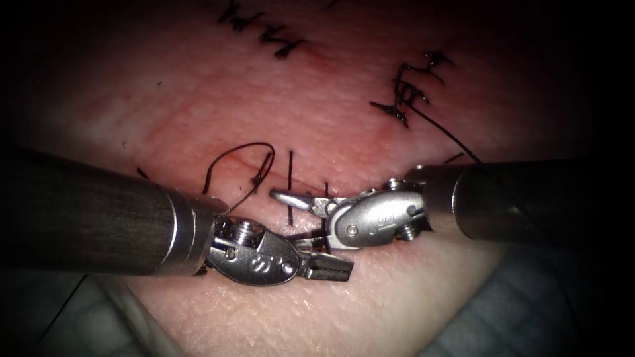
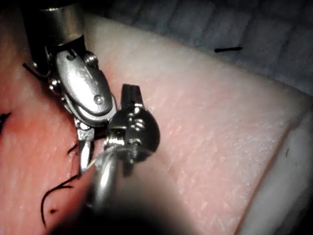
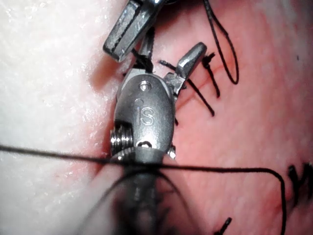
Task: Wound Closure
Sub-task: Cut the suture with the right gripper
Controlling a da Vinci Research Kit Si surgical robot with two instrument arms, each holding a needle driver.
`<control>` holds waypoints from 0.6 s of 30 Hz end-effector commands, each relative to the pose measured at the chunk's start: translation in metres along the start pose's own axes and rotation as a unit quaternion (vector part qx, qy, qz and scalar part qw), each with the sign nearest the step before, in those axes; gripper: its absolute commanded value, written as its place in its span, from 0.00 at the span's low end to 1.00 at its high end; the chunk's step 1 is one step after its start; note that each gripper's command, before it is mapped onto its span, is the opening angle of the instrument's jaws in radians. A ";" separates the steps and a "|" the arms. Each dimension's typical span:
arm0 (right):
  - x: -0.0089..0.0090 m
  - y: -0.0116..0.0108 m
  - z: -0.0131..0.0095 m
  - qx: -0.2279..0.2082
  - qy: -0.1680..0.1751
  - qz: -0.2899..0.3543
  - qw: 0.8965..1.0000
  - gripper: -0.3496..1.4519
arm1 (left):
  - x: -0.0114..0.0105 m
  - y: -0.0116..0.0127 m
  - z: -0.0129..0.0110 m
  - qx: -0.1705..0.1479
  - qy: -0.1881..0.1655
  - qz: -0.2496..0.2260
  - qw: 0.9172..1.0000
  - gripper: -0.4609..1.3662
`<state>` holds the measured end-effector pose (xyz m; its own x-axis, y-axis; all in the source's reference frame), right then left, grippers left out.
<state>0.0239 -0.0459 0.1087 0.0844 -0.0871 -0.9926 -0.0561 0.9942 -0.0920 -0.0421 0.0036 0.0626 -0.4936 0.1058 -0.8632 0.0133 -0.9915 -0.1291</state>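
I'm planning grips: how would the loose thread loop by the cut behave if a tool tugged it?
The thread loop looks floppy: it lies in a slack curl on the tissue, so it would likely follow a tug. It seems light and thin, perhaps slipping between fingers. The right tool, open, holds nothing.

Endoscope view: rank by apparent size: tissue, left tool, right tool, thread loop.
1. tissue
2-3. left tool, right tool: alike; the left seems nearer, so unranked
4. thread loop, left of the right tool's tip
Left jaws shut, nothing visibly held; right jaws open, holding nothing.
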 end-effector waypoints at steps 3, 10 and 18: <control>0.0000 0.0000 0.0001 0.000 0.000 0.000 1.000 0.77 | 0.0000 0.0000 0.0000 -0.005 0.000 0.000 1.000 0.06; 0.0000 0.0001 0.0004 0.001 0.001 0.000 1.000 0.77 | 0.0001 0.0002 0.0000 -0.005 0.000 0.000 1.000 0.06; 0.0000 0.0001 0.0005 0.001 0.003 0.000 1.000 0.77 | 0.0001 0.0003 -0.0001 -0.006 0.000 0.001 1.000 0.06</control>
